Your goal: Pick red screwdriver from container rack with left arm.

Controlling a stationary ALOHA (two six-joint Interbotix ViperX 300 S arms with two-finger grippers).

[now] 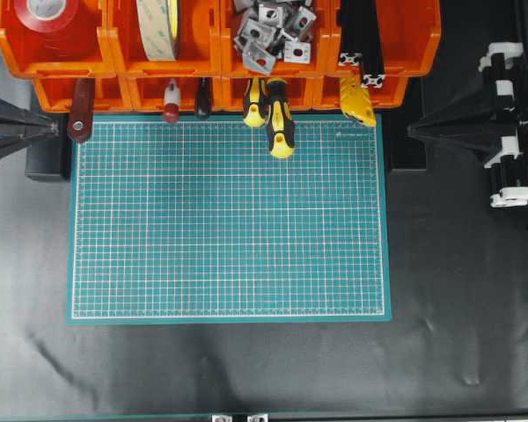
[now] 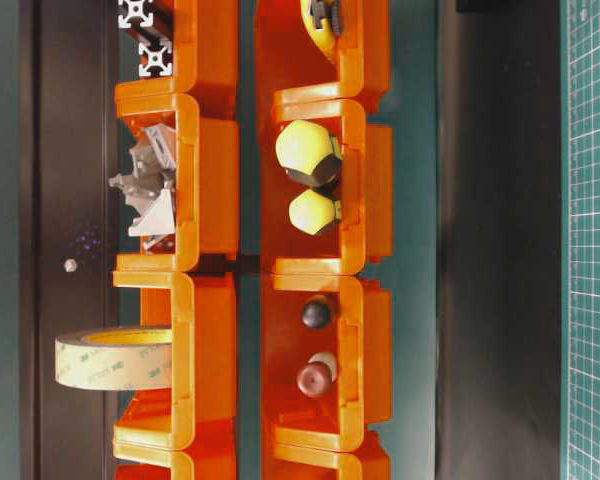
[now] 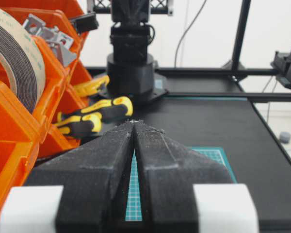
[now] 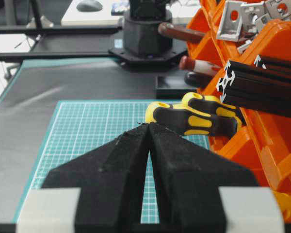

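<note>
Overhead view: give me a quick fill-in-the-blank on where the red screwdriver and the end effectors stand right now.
1. The red screwdriver sits in the container rack's ____ row.
2. Immediately to its right lies a tool with a ____ handle.
3. The left end effector has its jaws ____.
4. The two yellow-and-black screwdrivers stick out over the ____ cutting mat.

Missing words: lower; black; shut; green

Screwdriver (image 1: 171, 99) in container rack (image 1: 53, 92) lower row; cutting mat (image 1: 229, 220) in front.
</note>
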